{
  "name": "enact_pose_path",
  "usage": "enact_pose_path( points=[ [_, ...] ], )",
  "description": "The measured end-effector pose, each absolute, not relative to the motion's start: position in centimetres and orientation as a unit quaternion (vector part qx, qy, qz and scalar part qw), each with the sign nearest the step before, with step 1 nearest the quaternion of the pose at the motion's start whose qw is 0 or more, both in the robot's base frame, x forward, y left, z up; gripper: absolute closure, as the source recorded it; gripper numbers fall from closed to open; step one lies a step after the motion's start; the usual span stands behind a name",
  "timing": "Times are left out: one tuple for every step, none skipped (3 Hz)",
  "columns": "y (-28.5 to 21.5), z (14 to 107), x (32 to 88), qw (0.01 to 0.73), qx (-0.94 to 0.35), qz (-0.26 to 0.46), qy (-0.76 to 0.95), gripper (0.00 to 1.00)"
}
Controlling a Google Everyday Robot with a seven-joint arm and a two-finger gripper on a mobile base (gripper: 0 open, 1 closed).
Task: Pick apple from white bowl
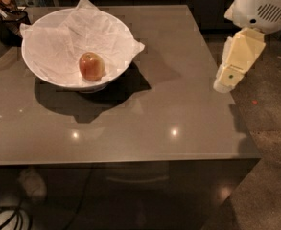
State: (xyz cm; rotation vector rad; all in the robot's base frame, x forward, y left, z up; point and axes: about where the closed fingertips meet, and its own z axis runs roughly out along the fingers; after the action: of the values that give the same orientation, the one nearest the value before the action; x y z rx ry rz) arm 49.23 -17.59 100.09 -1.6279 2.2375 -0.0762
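Observation:
The apple (91, 66), small and red-orange with a yellowish patch, lies in the white bowl (43, 75), near its bottom on the right side. The bowl is lined with crinkled white paper (89, 30) that sticks up past the rim. It stands on the far left part of the grey-brown table (178, 109). My gripper (225, 83) is the cream end of the arm at the right, hanging over the table's right edge. It is well to the right of the bowl, apart from it and from the apple, and holds nothing.
The white arm housing (262, 6) fills the top right corner. Dark clutter (5, 11) sits beyond the table's far left corner. Cables (5, 217) lie on the floor at the lower left. The speckled floor (269, 152) lies to the right of the table.

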Motion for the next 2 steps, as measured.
enact_pose_path(
  points=[
    [-17.5, 100.2, 49.3, 0.188, -0.578, -0.028, 0.793, 0.00],
    [-16.5, 100.6, 51.1, 0.206, -0.554, 0.003, 0.807, 0.00]
  ],
)
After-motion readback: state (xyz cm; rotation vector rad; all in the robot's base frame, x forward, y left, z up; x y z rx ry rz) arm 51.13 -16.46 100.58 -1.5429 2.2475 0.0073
